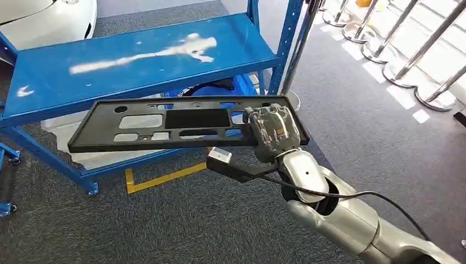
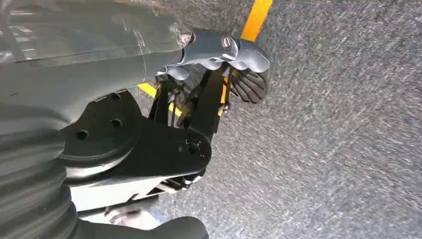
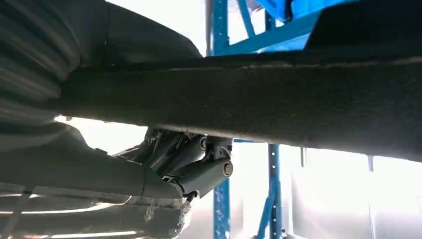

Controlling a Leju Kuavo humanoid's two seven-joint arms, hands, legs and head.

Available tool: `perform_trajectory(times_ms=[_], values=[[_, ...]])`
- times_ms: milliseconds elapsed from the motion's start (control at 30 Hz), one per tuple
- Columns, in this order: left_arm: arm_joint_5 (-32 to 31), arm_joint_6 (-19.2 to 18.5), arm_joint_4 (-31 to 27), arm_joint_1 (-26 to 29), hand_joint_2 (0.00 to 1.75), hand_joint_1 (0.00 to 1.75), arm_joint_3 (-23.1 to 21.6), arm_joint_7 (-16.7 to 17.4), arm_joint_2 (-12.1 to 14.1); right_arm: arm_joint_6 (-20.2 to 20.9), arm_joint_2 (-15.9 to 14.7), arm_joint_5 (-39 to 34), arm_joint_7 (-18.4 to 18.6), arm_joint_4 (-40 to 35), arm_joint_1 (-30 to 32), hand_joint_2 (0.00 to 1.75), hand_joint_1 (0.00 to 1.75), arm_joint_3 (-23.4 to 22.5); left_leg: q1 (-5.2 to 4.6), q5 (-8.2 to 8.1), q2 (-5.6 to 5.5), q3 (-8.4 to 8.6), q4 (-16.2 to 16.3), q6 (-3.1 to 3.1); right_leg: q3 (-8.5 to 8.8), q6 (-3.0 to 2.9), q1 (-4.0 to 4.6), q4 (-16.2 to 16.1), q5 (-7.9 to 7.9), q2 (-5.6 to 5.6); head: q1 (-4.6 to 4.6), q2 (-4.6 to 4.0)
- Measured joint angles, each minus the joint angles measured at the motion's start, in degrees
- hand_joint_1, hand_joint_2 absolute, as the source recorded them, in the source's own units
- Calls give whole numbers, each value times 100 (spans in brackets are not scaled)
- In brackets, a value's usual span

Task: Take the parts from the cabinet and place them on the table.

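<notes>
Head view is showing the right hand [image 1: 273, 132] gripping one end of a long black panel [image 1: 181, 124], a flat part with several cut-outs, which is hanging level in the air in front of the blue cabinet [image 1: 137, 60] and above the grey carpet [image 1: 181, 220]; the fingers are lying on top of the panel with the thumb underneath, and the back of the hand and the silver forearm [image 1: 329, 209] are showing. The cabinet's worn top shelf is lying bare behind the panel, and its lower level is being largely covered by the part. Right wrist view is looking along the edge of the panel [image 3: 278, 104], where dark fingers [image 3: 199, 164] are pressing down on its upper face and the thick thumb is lying alongside; the panel's far end is running out of frame and the background is washing out to white between blue uprights [image 3: 221, 199]. Left wrist view is pointing down at carpet [image 2: 338, 139] crossed by a yellow floor line [image 2: 256, 17], with the left hand [image 2: 224, 64] hanging over it, its fingers open and holding nothing.
</notes>
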Motion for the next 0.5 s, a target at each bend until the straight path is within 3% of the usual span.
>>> perform_trajectory(times_ms=[33, 67, 167, 200, 233, 267, 300, 333, 367, 400, 433, 467, 500], values=[[0, -2, 0, 1, 175, 0, 0, 2, 0, -2, 6, 0, 0, 0, -7, 175, 175, 0, -16, 44, 14, -18, 1, -43, 272, -22, 32, -498, -172, -181, 56, 0], [0, -2, 0, 2, 175, 0, -2, 2, -2, -7, 24, 2, 0, 0, -12, 175, 175, 0, -17, 92, 33, -20, -13, -86, 348, -89, 89, -665, -200, -156, 70, 0], [0, -4, 0, 1, 175, 0, -4, 2, -2, -11, 28, 0, 0, 0, -13, 175, 175, 2, -11, 255, 123, 1, -107, -205, 229, -207, 127, -651, -66, -48, 59, 0], [0, -4, 0, 1, 175, 0, -7, 2, 0, -11, 35, 2, 0, 0, -12, 175, 175, 4, 14, 194, 75, -45, -66, -242, 204, -277, 47, -723, 43, -33, 44, 0], [0, -4, 0, 5, 175, 0, -7, 4, 2, -11, 44, 0, 0, 2, -24, 175, 175, 7, 8, -101, -74, -130, 118, -259, 114, -309, 72, -722, 125, -5, 26, 0], [0, -4, 0, 8, 175, 0, -9, 4, 0, -11, 63, 0, 0, 2, -24, 175, 175, 9, 3, -496, -155, -238, 476, -246, 22, -373, 80, -713, 190, 17, -24, 0], [0, -4, 0, 20, 175, 0, -9, 9, 0, -11, 83, 0, -2, 2, -14, 175, 175, 13, -7, -806, -197, -334, 875, -240, -52, -385, 92, -704, 245, 49, -75, 0], [0, -4, 0, 29, 175, 0, -9, 13, 0, -11, 90, 0, -2, 2, -7, 175, 175, 20, -12, -1067, -222, -434, 1369, -236, -153, -407, 123, -695, 319, 103, -134, 0], [0, -4, 0, 27, 175, 0, -11, 18, 0, -11, 101, 0, -2, 4, -7, 175, 175, 22, -17, -1115, -222, -457, 1645, -231, -237, -416, 141, -677, 377, 139, -162, 0], [0, -4, 0, 24, 175, 0, -11, 20, 0, -11, 105, 0, -2, 11, -7, 175, 175, 24, -29, -1003, -223, -385, 1722, -215, -336, -411, 153, -648, 438, 184, -173, 0], [0, -4, 0, 23, 175, 0, -11, 20, 0, -11, 105, 0, -2, 15, -7, 175, 175, 24, -46, -803, -227, -191, 1568, -192, -435, -400, 158, -615, 491, 226, -186, 0], [-4, -7, 0, 24, 175, 0, -11, 20, 0, -15, 105, -9, -2, 15, -7, 175, 175, 24, -55, -619, -242, 79, 1224, -165, -529, -379, 159, -579, 540, 274, -201, 0], [-31, -13, 0, 21, 175, 0, -11, 20, 2, -31, 107, -37, -7, 15, -8, 175, 175, 24, -57, -510, -303, 460, 701, -129, -618, -347, 158, -541, 594, 319, -230, 0]])
